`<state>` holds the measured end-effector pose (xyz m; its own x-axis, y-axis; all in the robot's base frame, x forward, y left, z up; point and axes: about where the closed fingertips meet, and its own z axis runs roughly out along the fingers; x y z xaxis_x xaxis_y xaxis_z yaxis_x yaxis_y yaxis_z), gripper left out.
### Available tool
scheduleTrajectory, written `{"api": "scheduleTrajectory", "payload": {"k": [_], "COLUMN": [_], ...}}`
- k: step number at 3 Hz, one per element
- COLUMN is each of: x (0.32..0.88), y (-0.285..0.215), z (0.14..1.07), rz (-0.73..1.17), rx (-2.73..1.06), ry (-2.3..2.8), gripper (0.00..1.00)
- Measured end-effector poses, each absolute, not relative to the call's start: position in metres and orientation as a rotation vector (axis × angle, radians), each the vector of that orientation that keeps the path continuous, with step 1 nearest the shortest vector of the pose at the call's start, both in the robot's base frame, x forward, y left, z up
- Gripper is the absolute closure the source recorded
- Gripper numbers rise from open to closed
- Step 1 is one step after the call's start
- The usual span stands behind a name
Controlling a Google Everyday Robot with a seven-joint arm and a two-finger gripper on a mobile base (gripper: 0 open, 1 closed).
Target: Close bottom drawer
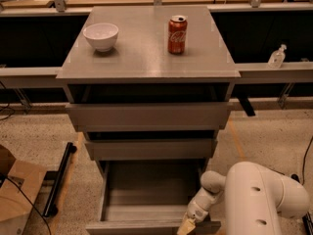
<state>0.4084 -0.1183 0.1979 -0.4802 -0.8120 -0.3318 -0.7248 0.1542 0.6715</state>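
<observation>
Low, gripper [186,225] sits by boxy grey bottom drawer [146,199].

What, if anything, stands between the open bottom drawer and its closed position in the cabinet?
Nothing visible. The bottom drawer is pulled out and its box looks empty. The gripper is at the right end of its front panel, on the outer side, not between the drawer and the cabinet.

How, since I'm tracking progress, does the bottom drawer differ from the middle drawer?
The bottom drawer is pulled far out, its box interior showing; the middle drawer shows only its front. The gripper sits at the bottom drawer's front edge, away from the middle drawer. Both are matte grey, handle-less.
</observation>
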Motion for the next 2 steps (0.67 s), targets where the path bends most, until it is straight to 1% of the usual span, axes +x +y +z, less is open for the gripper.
{"api": "scheduleTrajectory", "payload": {"k": [2], "x": [0.4084], "y": [-0.1183], "z": [0.198], "rz": [-1.237], "rx": [1.541], "ry": [-2.303], "gripper": [1.0]}}
